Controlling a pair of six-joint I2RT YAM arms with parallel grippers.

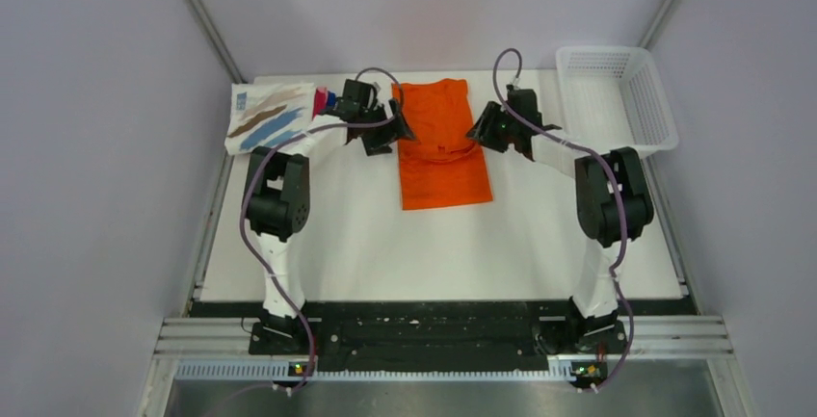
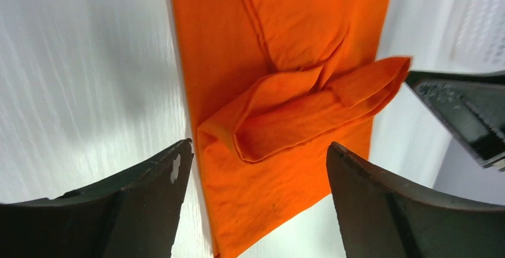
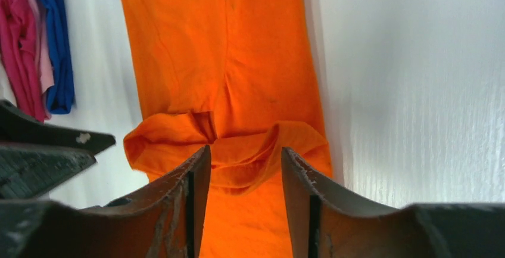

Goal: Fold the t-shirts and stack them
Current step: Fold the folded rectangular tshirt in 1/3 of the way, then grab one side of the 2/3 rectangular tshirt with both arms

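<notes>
At mid-table the orange t-shirt (image 1: 445, 162) lies as a long strip. The left gripper (image 1: 393, 130) and the right gripper (image 1: 479, 134) flank its side edges, both spread and holding nothing. Folded t-shirts (image 1: 268, 118) sit in the far-left corner, and the table (image 1: 434, 253) stretches on past the near hem.

Bright, even light from above. The white table (image 3: 417, 61) glares, washed out, in both wrist views; the orange t-shirt (image 2: 280, 31) looks sharp.

A robotics lab test cell: a white table (image 1: 385, 253) boxed in by plain pale wall panels (image 1: 87, 147) framed by bare aluminium struts (image 1: 197, 13); a left arm (image 1: 279, 195) and a right arm (image 1: 612, 195), both trailing purple cables (image 1: 496, 70), bolted to a black base plate (image 1: 434, 340) across metal rails (image 1: 193, 335) at the near edge.
</notes>
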